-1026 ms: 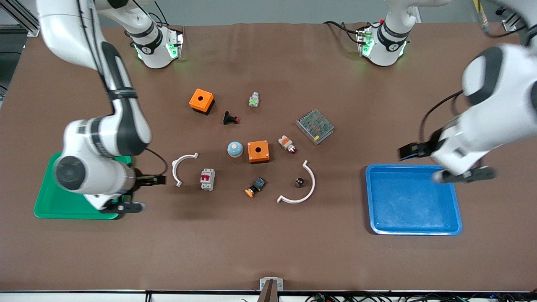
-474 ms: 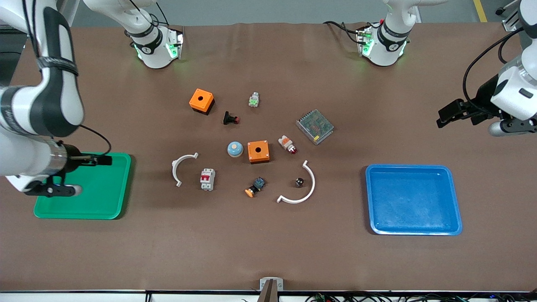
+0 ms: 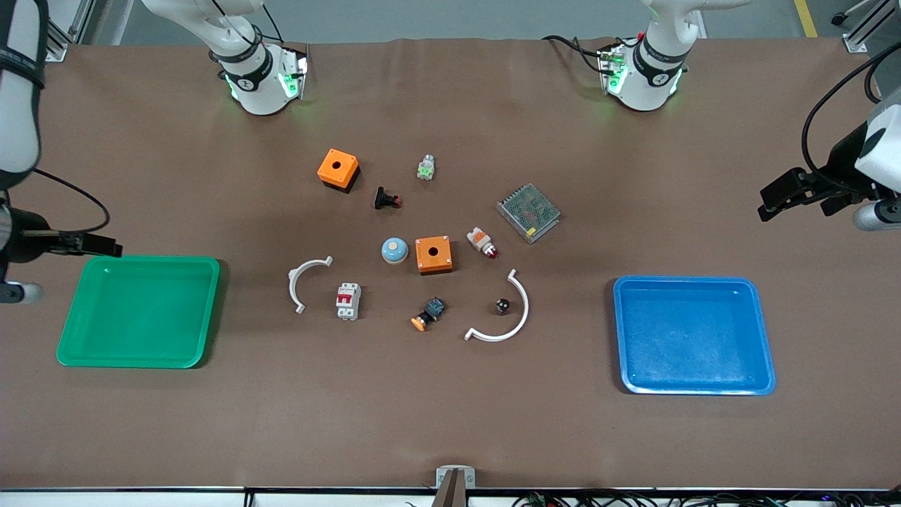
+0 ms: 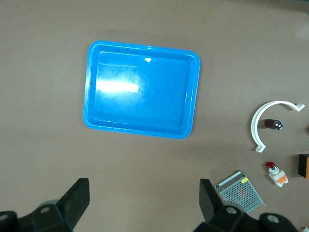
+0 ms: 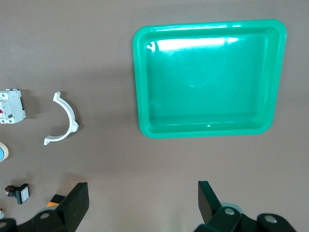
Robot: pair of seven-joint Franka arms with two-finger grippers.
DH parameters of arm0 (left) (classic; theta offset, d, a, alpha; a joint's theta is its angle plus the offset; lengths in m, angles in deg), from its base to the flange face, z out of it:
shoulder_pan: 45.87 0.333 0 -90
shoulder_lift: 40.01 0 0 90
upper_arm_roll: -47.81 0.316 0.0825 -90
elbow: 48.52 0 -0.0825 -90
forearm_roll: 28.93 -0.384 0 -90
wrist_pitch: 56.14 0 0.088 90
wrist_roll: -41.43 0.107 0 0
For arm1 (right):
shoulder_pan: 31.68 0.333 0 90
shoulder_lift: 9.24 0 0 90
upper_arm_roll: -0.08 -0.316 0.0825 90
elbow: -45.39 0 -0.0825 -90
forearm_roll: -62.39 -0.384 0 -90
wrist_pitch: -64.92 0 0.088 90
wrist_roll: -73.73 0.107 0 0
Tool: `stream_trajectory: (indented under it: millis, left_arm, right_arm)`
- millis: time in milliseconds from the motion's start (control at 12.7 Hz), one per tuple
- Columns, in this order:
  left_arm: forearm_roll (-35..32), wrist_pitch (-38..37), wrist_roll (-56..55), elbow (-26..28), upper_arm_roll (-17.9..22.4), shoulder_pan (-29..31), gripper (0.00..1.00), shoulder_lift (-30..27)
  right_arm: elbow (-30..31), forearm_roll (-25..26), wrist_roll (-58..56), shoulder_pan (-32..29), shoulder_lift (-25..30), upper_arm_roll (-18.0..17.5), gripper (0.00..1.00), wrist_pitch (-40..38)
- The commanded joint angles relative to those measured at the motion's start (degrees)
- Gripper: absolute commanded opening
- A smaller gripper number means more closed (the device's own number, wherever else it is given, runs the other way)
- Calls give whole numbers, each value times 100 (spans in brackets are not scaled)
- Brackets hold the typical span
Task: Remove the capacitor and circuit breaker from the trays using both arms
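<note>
The left tool (image 4: pixel 143 205) hangs high over the brown surface (image 4: pixel 43 145) with its two dark fingers (image 4: pixel 73 203) spread wide and nothing between them. A blue tray (image 4: pixel 141 133) lies flat below. Well apart from the tray, a white arc (image 4: pixel 260 121) curves around the capacitor (image 4: pixel 272 124), which stands on its end. Near the arc sit a mesh-topped metal box (image 4: pixel 240 190) and a white-orange part (image 4: pixel 276 173) with a red tip.

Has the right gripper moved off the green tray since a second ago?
Yes. The right gripper was over the green tray corner nearest the breaker; now it has pulled back past the tray's outer edge, open and holding nothing.
</note>
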Motion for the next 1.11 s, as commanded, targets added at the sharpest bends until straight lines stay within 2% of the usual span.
stream_trajectory:
  millis: [0, 711, 789, 1026]
  left_arm:
    - [3, -267, 127, -221, -43, 27, 100, 108]
    - [180, -233, 74, -178, -16, 27, 100, 64]
    - [171, -232, 22, -82, -16, 27, 100, 29]
    - [171, 337, 13, 857, -43, 19, 100, -620]
  right_arm:
    - [149, 30, -133, -181, 343, -80, 100, -94]
    - [254, 91, -204, -216, 334, -116, 100, -85]
    - [228, 83, -186, -225, 334, -107, 100, -120]
    - [-36, 56, -160, -234, 282, -107, 100, -120]
